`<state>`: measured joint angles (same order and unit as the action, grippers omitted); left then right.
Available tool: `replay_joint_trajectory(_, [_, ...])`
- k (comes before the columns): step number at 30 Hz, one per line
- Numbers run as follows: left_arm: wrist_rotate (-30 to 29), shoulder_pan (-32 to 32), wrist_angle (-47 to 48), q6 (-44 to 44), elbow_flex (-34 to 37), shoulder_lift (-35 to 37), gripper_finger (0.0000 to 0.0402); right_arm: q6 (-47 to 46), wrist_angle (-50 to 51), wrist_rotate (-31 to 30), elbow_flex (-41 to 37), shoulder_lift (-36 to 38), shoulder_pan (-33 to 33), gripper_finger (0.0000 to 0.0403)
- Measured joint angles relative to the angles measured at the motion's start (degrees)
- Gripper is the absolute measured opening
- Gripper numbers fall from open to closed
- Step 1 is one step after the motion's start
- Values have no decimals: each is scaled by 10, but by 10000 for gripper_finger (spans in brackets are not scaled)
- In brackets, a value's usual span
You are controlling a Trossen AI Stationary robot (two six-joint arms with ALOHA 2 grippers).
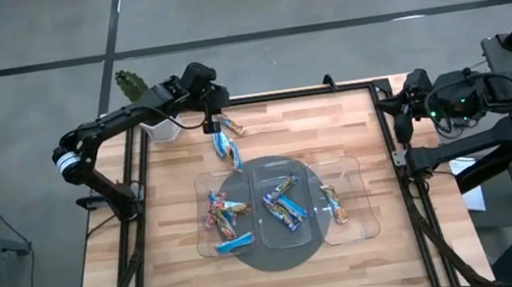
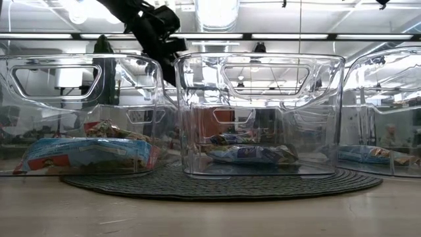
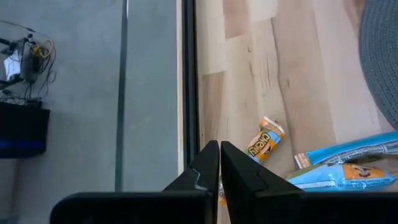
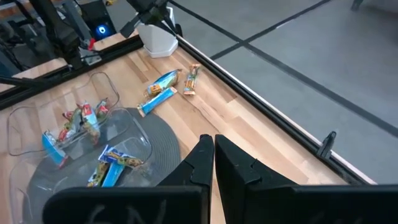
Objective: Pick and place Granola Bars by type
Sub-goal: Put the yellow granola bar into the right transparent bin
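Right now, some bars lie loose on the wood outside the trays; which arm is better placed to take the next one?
Probably the left. The left gripper hangs just beside the loose bars, fingers shut. The right gripper waits at the table's right edge, far from them.

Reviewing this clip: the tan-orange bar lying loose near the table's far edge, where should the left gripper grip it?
Probably across its narrow middle, from straight above. The tan-orange bar lies flat on the wood, apart from the blue bars, its long sides clear. The left gripper is close by, fingers shut.
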<state>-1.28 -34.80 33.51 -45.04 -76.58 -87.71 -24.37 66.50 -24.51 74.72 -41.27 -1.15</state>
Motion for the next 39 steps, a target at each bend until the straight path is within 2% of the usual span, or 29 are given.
replay_joint_trajectory(7, [-19, 0, -6, 4, 0, 0, 0, -21, 0, -12, 0, -20, 0, 8])
replay_joint_trajectory(11, [-19, 0, 2, 58, 0, 0, 0, -22, 0, -12, 0, -29, 0, 8])
replay_joint_trajectory(18, [-18, 0, 118, 135, -25, 0, 0, -22, 0, -16, 0, -28, 0, 8])
replay_joint_trajectory(25, [-14, 0, 153, 176, -30, 2, 0, -22, 1, -27, 0, -30, 0, 8])
replay_joint_trajectory(31, [66, 0, 191, 199, -30, 14, 0, -21, 1, -27, 0, -40, 0, 8])
replay_joint_trajectory(39, [63, 0, 220, 228, -30, 49, 0, -20, 1, -26, 0, -39, 0, 8])
